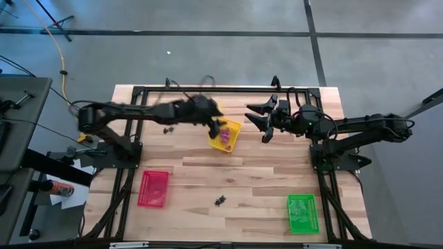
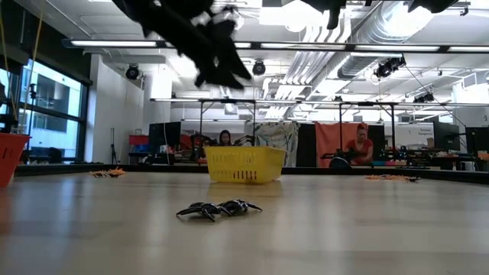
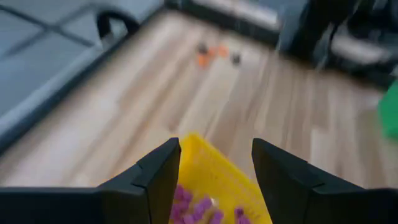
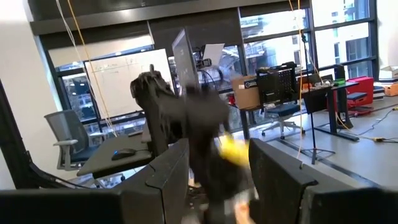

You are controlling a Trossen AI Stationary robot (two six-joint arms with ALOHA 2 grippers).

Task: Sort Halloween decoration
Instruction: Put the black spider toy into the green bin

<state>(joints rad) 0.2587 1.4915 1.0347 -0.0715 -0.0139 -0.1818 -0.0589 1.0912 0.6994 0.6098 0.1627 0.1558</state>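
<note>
Above the yellow tray's (image 1: 232,137) rim, left gripper (image 3: 214,171), fingers apart.

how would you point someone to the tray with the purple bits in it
On the wooden table, look toward the far edge, near the middle, under the left tool. The yellow tray there holds the purple trinkets; the red tray and green tray sit along the near edge.

Purple trinkets (image 1: 224,135) lie in the yellow tray (image 1: 234,128); black trinkets (image 1: 220,200) sit on the table's near side
</note>
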